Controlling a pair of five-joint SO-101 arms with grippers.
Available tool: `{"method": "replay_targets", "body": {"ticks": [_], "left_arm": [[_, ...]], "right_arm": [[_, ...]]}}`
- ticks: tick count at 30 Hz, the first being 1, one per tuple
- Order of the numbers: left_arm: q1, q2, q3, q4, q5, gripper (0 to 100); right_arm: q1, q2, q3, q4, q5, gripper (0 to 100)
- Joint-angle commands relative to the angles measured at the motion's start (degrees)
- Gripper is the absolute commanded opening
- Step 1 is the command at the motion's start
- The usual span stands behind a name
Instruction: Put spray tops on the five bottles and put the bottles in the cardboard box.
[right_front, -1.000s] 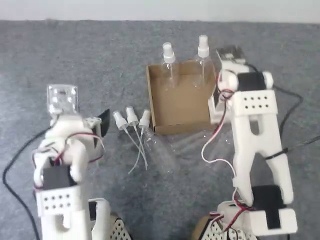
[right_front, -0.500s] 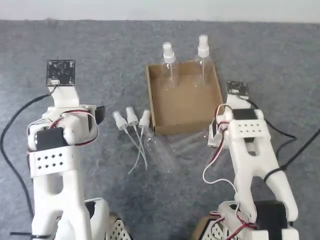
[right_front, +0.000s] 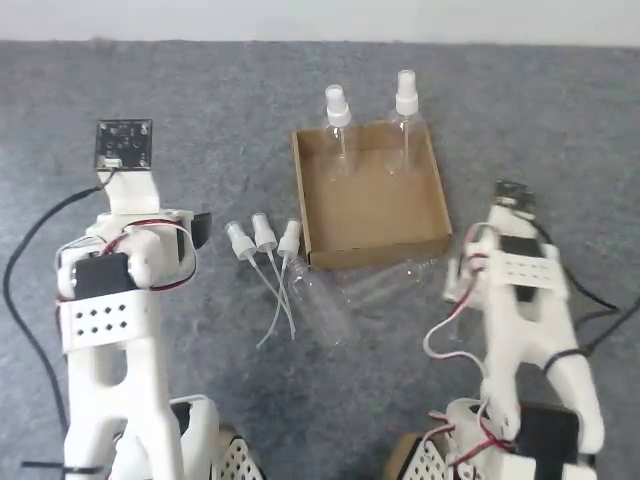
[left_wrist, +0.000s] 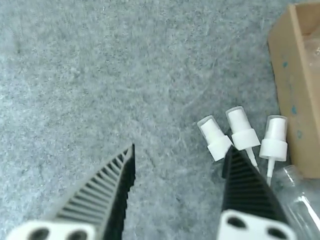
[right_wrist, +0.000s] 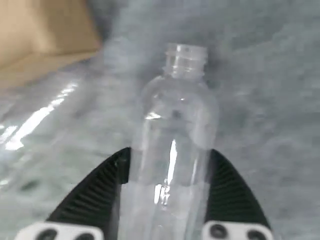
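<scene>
Grey carpet — right gripper closing on bottle, neck straight ahead — left gripper agape.

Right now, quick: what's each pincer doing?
Left pincer: open, empty, near the three loose spray tops.
Right pincer: closing on a clear bottle with no top.

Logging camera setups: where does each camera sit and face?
High view: fixed overhead, looking down at table; left arm, right arm show.
Left wrist view: on left arm, facing spray tops past open left end effector.
Right wrist view: on right arm, facing uncapped bottle at right end effector.
Shared: high and left wrist views show spray tops.
</scene>
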Motion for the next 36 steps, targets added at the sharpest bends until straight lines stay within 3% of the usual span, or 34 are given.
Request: {"method": "replay_targets", "body": {"ticks": [1,5,9,20,29,36], "left_arm": [[0.4,1.5,-1.4,-1.1,0.3,26],[2.8,9.9,-4.2,-1.0,2.4,26],[5.5,20.8,-9.6,-0.7,4.7,26],[8.8,44.8,-21.8,-1.1,14.8,24],[8.7,55.1,-28.6,-1.4,15.0,23],[9.1,57.4,-29.5,-4.0,12.7,15]], "right_arm": [[9.3,-2.9,-0.7,-2.7,18.7,5.4],[18.0,-2.4,-0.7,-6.0,40.7,3.0],[25.2,-2.2,-0.7,-8.8,49.1,2.0],[27.8,-2.2,-0.4,-12.0,49.5,2.3],[27.8,4.0,-0.7,-13.3,49.6,2.4],[28.1,6.6,-0.6,-14.9,49.5,2.4]]}}
